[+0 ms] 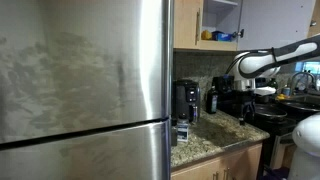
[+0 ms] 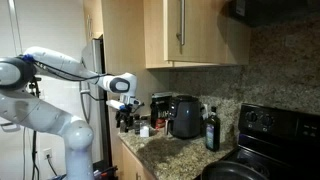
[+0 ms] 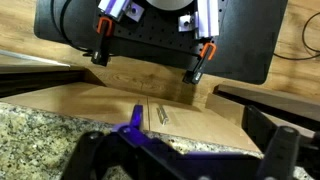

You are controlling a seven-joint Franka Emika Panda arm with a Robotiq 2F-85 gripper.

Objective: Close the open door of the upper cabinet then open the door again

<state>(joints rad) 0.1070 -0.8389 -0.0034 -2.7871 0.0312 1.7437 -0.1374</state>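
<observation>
Fridge (image 1: 80,80) fills the left of the frame in an exterior view. Just right of it, up top, the cabinet (image 1: 225,12) stands open, with yellow and blue items (image 1: 212,36) on its shelf. Below it a coffee maker (image 1: 185,100) and a dark bottle (image 1: 211,100) sit on the granite bench (image 1: 215,135). The white arm (image 1: 272,60) reaches in from the right edge, level with the cabinet's lower edge.

In an exterior view the arm comes in from the left and the gripper (image 2: 124,104) hangs over the bench's left end, near the coffee maker. Upper centre, the door (image 2: 205,40) shows its tan face and slim silver handle (image 2: 181,25). It's well above the gripper and apart from it. How far it's swung, I cannot tell here.

Wrist view: the gripper enters from the bottom with jaws spread and nothing between them. Tan wood lies beyond, with granite at lower left.
</observation>
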